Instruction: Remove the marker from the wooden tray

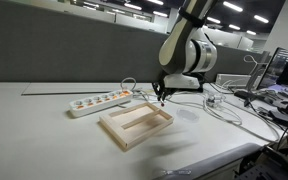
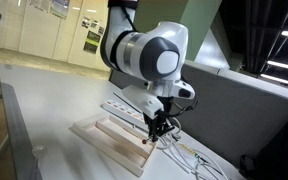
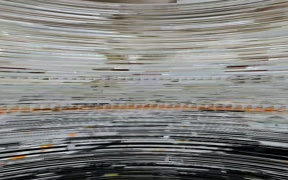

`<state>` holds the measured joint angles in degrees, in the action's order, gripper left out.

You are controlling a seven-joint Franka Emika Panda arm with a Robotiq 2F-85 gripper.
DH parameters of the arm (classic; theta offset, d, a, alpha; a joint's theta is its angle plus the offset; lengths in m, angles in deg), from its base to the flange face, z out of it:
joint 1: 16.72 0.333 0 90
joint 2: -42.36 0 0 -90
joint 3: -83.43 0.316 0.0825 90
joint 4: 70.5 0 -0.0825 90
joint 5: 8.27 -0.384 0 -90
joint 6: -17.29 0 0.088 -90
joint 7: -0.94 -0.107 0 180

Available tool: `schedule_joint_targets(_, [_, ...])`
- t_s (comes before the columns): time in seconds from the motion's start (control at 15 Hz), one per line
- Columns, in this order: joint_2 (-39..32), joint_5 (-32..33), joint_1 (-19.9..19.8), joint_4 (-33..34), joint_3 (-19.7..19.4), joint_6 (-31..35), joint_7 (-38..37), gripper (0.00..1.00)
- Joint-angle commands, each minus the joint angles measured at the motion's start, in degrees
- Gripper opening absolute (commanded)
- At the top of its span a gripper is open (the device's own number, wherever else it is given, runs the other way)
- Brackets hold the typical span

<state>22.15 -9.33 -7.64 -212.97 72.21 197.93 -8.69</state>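
One Panda arm [image 1: 187, 45], glossy white shells with dark joints, comes down from the top in both exterior views. Gripper [image 2: 156, 130], dark and matte, sits at the far right end of the wooden tray [image 1: 111, 133]; in an exterior view the gripper [image 1: 162, 96] hangs just above that far right corner. Fingers look drawn together on the upper part of the marker [image 2: 149, 138], a short thin stick tilted slightly, reddish end down. That reddish end is just at the tray's right end; contact with the wood cannot be judged at this resolution. In the exterior view with the tray at centre the marker's reddish tip shows as a small spot just below the fingers. Tray: flat rectangle of pale wood, raised rim, smooth surface, central divider giving two long compartments; it lies at an angle on the tabletop [image 1: 39, 130], which is plain white and matte. In an exterior view the wooden tray [image 2: 99, 140] shows as light planks in front of the arm. Just beyond the tray on its left lies a white plastic power strip [image 1: 99, 101], long and rounded, with orange switches, apart from the tray. Thin white cables [image 1: 224, 112] loop loosely across the tabletop to the right. Wrist view: horizontal streaks only, nothing readable.
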Motion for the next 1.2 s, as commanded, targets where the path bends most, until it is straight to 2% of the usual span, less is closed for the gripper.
schedule_joint_targets(0.0, [5.2, -1.7, -3.2, -1.3, -0.7, -1.0, 0.1, 0.07])
schedule_joint_targets(0.2, [5.8, -4.3, -8.2, -0.1, 1.4, -2.0, -0.4, 0.07])
schedule_joint_targets(0.33, [5.4, -7.5, -12.6, 0.6, 4.4, -3.5, 0.1, 0.07])
schedule_joint_targets(0.47, [4.3, -9.0, -14.4, 1.2, 4.5, -5.1, -0.6, 0.07])
schedule_joint_targets(0.87, [1.6, -10.9, -16.3, 2.6, 2.8, -9.2, -2.0, 0.07])
schedule_joint_targets(0.93, [2.6, -10.0, -15.9, 0.9, 3.0, -7.2, -0.6, 0.28])
schedule_joint_targets(1.13, [1.8, -10.1, -16.3, 1.3, 2.8, -7.7, -0.7, 0.28])
